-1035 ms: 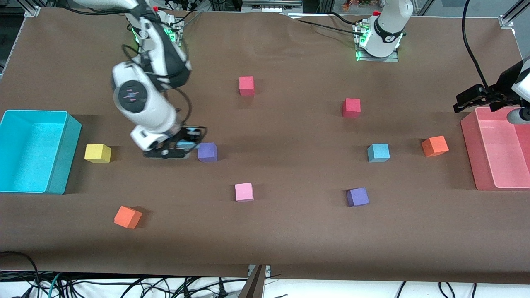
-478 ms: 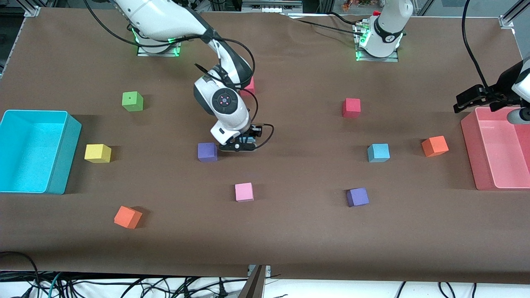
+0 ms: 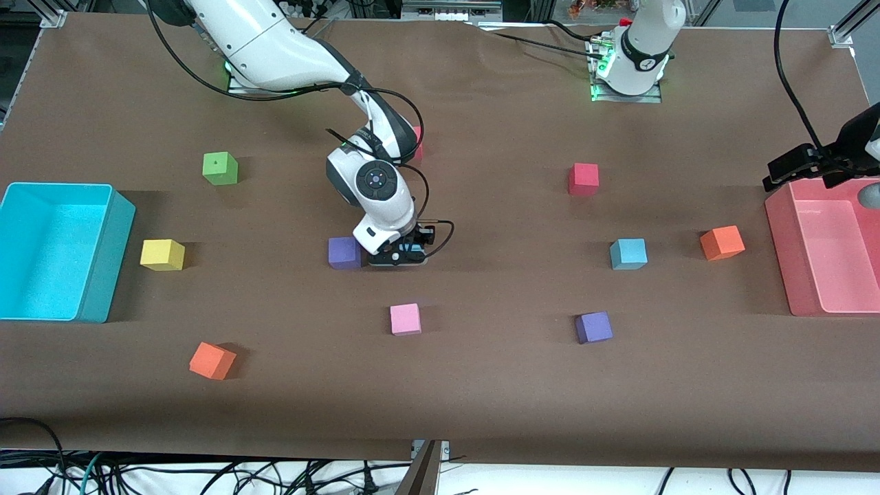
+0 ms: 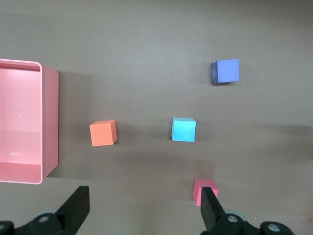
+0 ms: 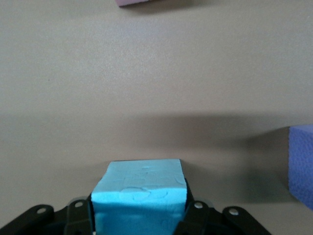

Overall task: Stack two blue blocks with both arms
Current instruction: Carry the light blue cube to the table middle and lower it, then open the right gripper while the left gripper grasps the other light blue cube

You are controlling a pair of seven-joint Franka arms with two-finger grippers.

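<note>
Our right hand (image 3: 397,256) has carried one blue block (image 5: 139,196), pinched between its fingers, past the purple cube (image 3: 343,252) and now lowers just beside it. The second blue block (image 3: 628,254) sits well apart from that cube on the worktop (image 3: 481,385), toward our waiting left hand (image 4: 142,208), which is spread.
</note>
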